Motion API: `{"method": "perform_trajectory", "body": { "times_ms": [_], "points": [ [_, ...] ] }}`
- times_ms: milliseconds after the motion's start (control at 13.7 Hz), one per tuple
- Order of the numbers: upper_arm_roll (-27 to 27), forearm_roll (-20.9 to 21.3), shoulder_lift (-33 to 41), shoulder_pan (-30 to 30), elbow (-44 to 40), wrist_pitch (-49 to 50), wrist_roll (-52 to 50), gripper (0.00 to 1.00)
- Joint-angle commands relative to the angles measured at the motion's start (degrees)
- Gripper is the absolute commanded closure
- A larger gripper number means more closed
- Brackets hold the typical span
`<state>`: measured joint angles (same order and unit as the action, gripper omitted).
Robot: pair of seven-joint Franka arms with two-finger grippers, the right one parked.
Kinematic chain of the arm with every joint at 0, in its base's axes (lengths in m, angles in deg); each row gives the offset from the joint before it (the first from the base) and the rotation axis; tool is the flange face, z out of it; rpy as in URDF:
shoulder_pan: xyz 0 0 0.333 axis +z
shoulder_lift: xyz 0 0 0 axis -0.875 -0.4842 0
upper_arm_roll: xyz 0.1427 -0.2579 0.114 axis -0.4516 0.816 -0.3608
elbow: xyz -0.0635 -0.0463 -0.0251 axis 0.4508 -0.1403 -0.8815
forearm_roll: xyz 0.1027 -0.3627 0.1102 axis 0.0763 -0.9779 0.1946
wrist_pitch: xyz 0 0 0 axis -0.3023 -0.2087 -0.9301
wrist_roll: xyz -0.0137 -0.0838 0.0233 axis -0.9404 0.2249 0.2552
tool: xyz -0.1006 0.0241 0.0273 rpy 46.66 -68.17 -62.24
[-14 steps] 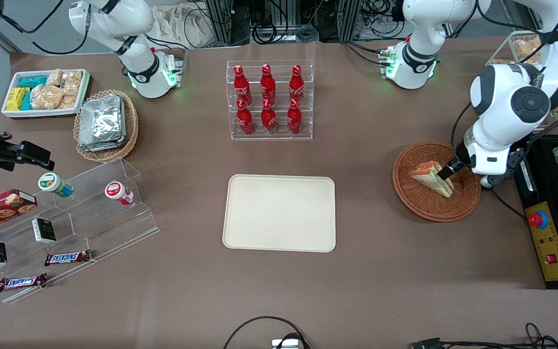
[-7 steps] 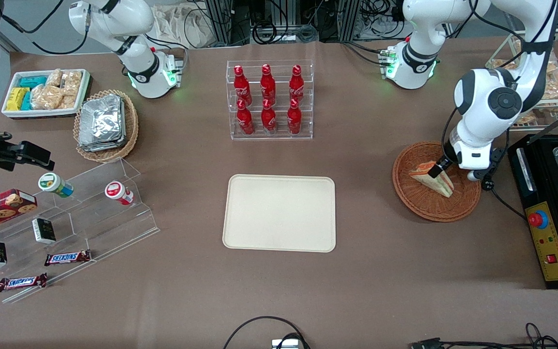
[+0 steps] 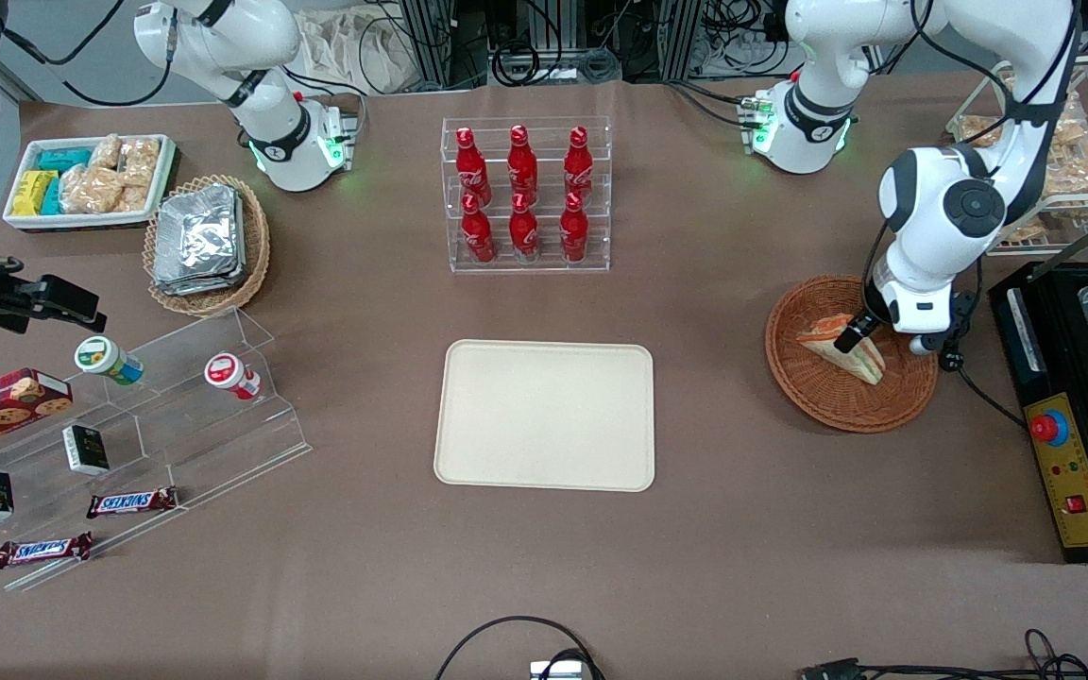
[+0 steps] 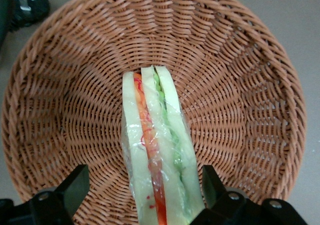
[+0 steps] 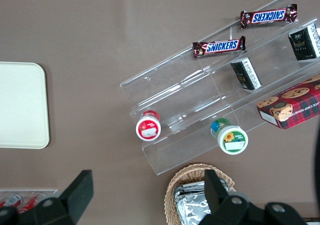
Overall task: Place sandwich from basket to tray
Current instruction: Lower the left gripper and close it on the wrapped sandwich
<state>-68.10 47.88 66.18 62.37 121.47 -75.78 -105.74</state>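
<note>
From the front, the basket (image 3: 850, 353) sits toward the working arm's end of the table, well apart from the tray (image 3: 545, 415), which lies flat nearer the front camera than the clear rack of red bottles (image 3: 525, 195). The sandwich (image 3: 841, 347) lies inside the basket, and the gripper (image 3: 854, 332) is down on it there, its dark tip right at the wedge, under the white bulk of the arm. Over to the left wrist camera: the basket (image 4: 235, 70) fills the frame, brown table showing just past its rim, and the sandwich (image 4: 157, 150) lies on edge across the woven bottom, pale bread with orange, red and green stripes under clear wrap. The gripper (image 4: 145, 197) straddles it with fingers spread wide, one black finger (image 4: 72, 187) on each side, both apart from the wrap, nothing pinched. The right wrist camera shows a corner of the tray (image 5: 22, 105) beside a clear stepped shelf (image 5: 200, 105) holding two chocolate bars.
</note>
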Motion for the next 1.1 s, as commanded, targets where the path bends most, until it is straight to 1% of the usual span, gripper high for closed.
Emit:
{"method": "perform_trajectory", "body": {
  "times_ms": [0, 146, 220, 366, 439, 659, 732, 805, 878, 951, 1024],
  "points": [
    [0.24, 0.96, -1.01, 0.42, 1.05, -3.35, -1.38, 0.0],
    [0.24, 0.96, -2.07, 0.42, 1.05, -4.32, -1.3, 0.01],
    [0.24, 0.96, -2.25, 0.95, 0.96, -4.5, -1.38, 0.12],
    [0.24, 0.96, -2.34, 1.04, 0.96, -5.03, -1.3, 0.49],
    [0.24, 1.04, -2.6, 1.04, 0.87, -5.37, -1.21, 0.58],
    [0.24, 0.96, -2.69, 1.04, 0.7, -5.64, -1.21, 0.6],
    [0.24, 0.96, -2.86, 1.04, 0.61, -5.64, -1.21, 0.69],
    [0.24, 0.96, -2.86, 1.04, 0.52, -5.64, -1.03, 0.82],
    [0.24, 0.96, -2.78, 1.04, 0.43, -5.55, -0.68, 0.93],
    [0.32, 1.04, -2.6, 0.95, 0.26, -5.47, -0.42, 0.95],
    [0.32, 1.13, -2.08, 0.95, 0.17, -5.12, -0.24, 0.95]
  ]
}}
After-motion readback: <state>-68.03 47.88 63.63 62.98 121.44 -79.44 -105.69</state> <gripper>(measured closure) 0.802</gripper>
